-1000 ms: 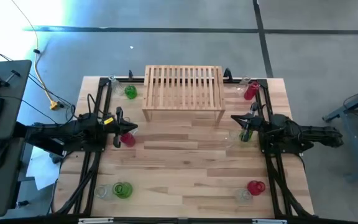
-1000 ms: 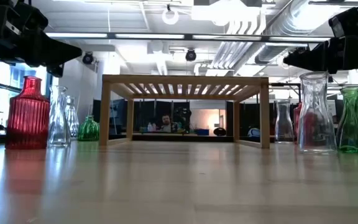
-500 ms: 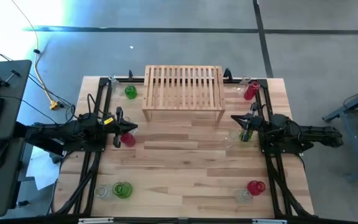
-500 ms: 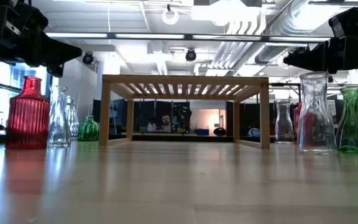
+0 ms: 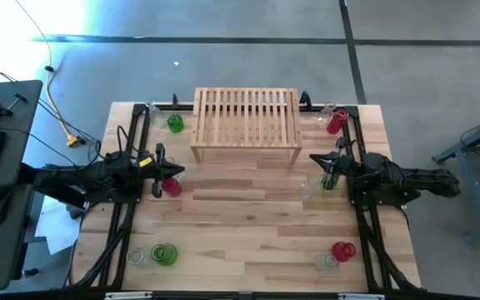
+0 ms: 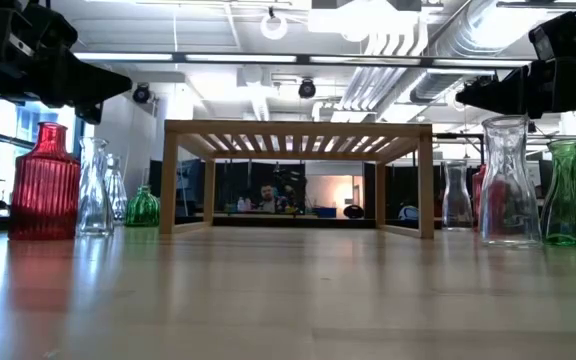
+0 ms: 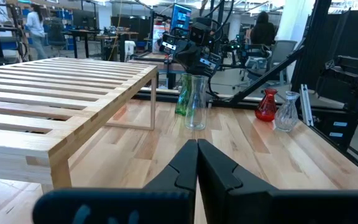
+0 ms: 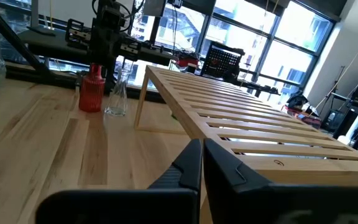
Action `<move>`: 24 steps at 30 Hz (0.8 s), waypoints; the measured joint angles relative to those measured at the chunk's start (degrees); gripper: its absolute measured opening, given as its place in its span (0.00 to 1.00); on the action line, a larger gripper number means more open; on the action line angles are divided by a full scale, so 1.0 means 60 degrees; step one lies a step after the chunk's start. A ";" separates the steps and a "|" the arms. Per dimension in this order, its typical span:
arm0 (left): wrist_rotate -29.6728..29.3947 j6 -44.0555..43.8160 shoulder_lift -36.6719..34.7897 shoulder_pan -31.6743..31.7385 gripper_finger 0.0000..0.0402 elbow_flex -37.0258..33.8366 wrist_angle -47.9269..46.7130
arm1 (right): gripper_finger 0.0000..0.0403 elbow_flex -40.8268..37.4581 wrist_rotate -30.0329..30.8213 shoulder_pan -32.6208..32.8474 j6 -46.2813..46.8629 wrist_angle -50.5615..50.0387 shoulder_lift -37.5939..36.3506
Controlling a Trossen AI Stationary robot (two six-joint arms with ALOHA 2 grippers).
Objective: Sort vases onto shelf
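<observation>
Light-wood shelf (image 5: 246, 124) at the far middle of the plank counter (image 5: 248, 225), slatted top bare. Left claw (image 5: 167, 170) pressed together, holding nothing, raised over the counter's left side just beside a red vase (image 5: 171, 186). Right claw (image 5: 319, 158) likewise pressed together and empty, raised over the right side next to a green vase (image 5: 330, 179) and a clear vase (image 6: 508, 180). Green round vase (image 5: 175, 123) and a clear one near the far left corner; red vase (image 5: 336, 122) near the far right corner. Near left corner: green vase (image 5: 164, 254) beside a clear one. Near right corner: red vase (image 5: 343, 250) touching a clear one.
</observation>
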 joint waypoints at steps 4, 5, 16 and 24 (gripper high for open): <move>0.0001 0.0000 -0.0001 0.0003 0.00 0.0001 -0.0004 | 0.00 0.0000 0.0001 0.0002 -0.0001 0.0000 -0.0001; -0.0002 -0.0007 -0.0004 0.0000 0.00 0.0001 -0.0004 | 0.00 0.0000 0.0001 0.0003 -0.0003 0.0000 0.0000; 0.0001 -0.0007 -0.0001 0.0004 0.00 0.0001 -0.0003 | 0.00 0.0000 0.0004 0.0004 -0.0003 0.0000 0.0000; -0.0001 0.0134 -0.0002 0.0000 0.00 0.0000 0.0000 | 0.00 0.0000 0.0037 0.0000 -0.0002 0.0004 0.0000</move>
